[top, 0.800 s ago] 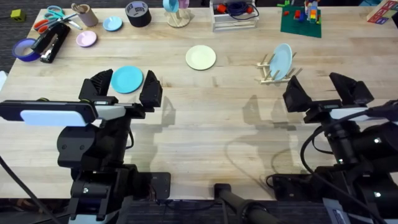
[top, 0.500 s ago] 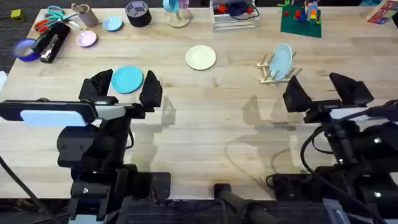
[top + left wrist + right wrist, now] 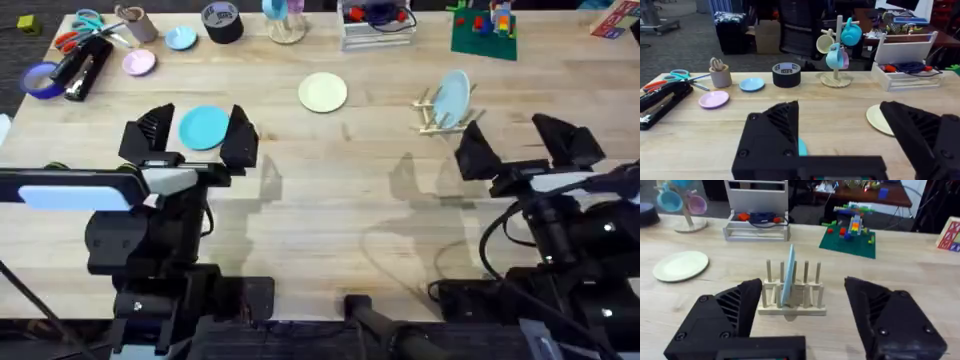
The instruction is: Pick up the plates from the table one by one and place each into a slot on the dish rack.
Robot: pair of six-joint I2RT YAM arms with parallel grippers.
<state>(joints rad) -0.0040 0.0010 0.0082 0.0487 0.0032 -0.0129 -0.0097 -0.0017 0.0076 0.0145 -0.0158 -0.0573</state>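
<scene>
Turquoise plate (image 3: 203,127) lies well below the wide-spread fingers of the left gripper (image 3: 190,134), which is not positioned for grasping it; the right gripper (image 3: 520,148), also spread, faces the dish rack (image 3: 792,292).

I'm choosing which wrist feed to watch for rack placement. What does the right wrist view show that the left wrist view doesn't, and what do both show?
Right wrist alone: the dish rack with a pale blue plate standing upright in a slot, and a green toy-brick board.

Left wrist alone: the turquoise plate peeking between the open left gripper fingers, a tape roll, and scissors.

Both: the cream plate flat on the table, the mug tree, and the white wire stand.
</scene>
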